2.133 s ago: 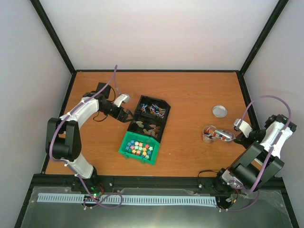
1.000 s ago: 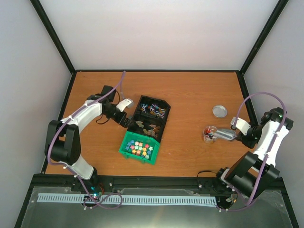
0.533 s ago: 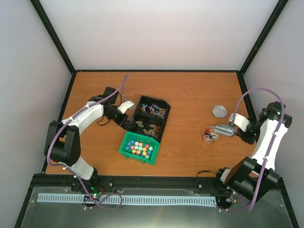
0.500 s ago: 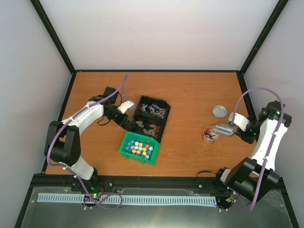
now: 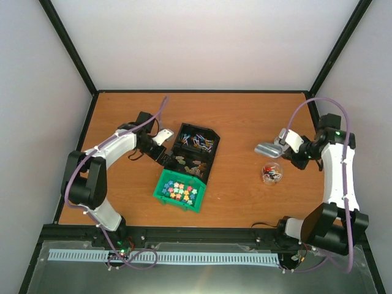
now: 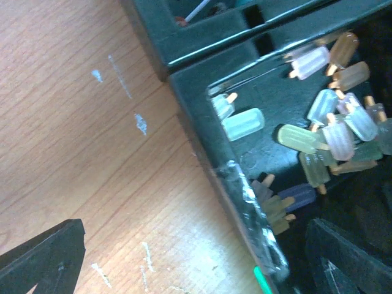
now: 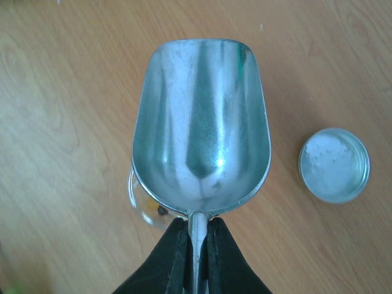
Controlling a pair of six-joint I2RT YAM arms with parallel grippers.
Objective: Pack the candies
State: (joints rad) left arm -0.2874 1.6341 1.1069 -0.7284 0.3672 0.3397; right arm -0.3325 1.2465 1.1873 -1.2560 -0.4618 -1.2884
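A wooden table (image 5: 245, 116) bounded by black rails, seen from above. The right gripper (image 7: 196, 257) is clamped on the handle of an empty silver metal scoop (image 7: 202, 122), held over the wood close to the right rail. A small clear jar (image 5: 271, 173) just beside it contains a few red and white candies (image 5: 272, 174). A round silver lid (image 7: 334, 165) lies near the scoop.

Well apart to the left stands a row of three bins. The rear black bin (image 5: 197, 139) holds more thin sweets, the middle black bin (image 6: 245, 202) holds pale lolly-shaped pieces (image 6: 331, 128), and the green bin (image 5: 179, 192) holds colourful pieces. The left gripper (image 6: 196, 245) is spread wide, straddling the middle bin's wall.
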